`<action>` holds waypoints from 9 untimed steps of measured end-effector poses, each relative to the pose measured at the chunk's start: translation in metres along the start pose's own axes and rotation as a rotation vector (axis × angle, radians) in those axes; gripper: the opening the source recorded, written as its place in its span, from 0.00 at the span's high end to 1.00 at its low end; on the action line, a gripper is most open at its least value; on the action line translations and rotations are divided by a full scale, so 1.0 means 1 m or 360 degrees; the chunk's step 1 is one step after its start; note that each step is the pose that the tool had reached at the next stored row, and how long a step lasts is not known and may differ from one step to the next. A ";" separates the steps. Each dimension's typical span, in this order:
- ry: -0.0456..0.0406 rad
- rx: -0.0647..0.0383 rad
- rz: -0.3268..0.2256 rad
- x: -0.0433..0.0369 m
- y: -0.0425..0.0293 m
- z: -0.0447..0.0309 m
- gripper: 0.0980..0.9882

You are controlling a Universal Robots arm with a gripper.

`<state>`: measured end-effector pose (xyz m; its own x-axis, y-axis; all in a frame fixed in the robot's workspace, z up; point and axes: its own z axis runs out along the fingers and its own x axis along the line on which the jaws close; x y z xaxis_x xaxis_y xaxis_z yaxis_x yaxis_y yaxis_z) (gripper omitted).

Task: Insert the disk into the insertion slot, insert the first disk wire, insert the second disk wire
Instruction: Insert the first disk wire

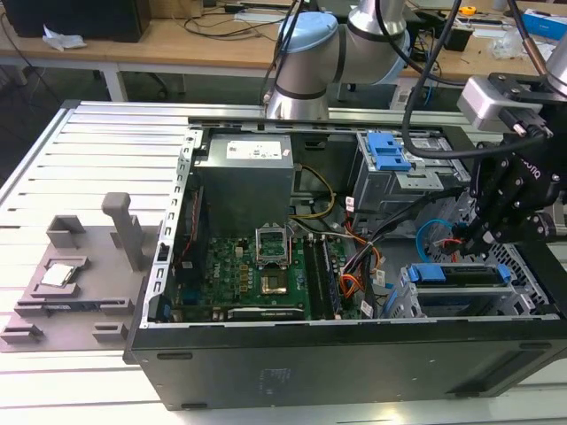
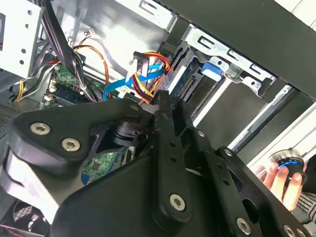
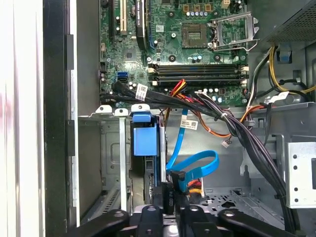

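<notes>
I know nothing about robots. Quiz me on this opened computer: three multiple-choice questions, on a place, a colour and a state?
1. Where is the gripper? A) over a keyboard B) beside the drive cage C) inside a drawer
2. What colour is the looped flat cable? A) blue B) green C) white
3. The processor socket's cover is: A) clamped shut B) taped over C) swung open
Answers: B, it hangs by the silver cage; A, the loop is bright blue; C, the cover lies beside the bare socket.

Blue cable [image 3: 177, 143] and black wire bundle [image 3: 247, 136] crowd the bay beside the disk [image 3: 144, 140].
</notes>
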<state>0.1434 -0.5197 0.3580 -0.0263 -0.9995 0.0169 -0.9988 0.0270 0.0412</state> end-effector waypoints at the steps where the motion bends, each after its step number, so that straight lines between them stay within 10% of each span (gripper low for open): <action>1: 0.0000 0.0000 0.0000 0.0000 0.0000 0.0000 0.92; 9: 0.0000 0.0000 0.0000 0.0036 -0.0022 0.0010 0.92</action>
<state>0.1454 -0.5234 0.3570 -0.0263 -0.9995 0.0169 -0.9988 0.0269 0.0415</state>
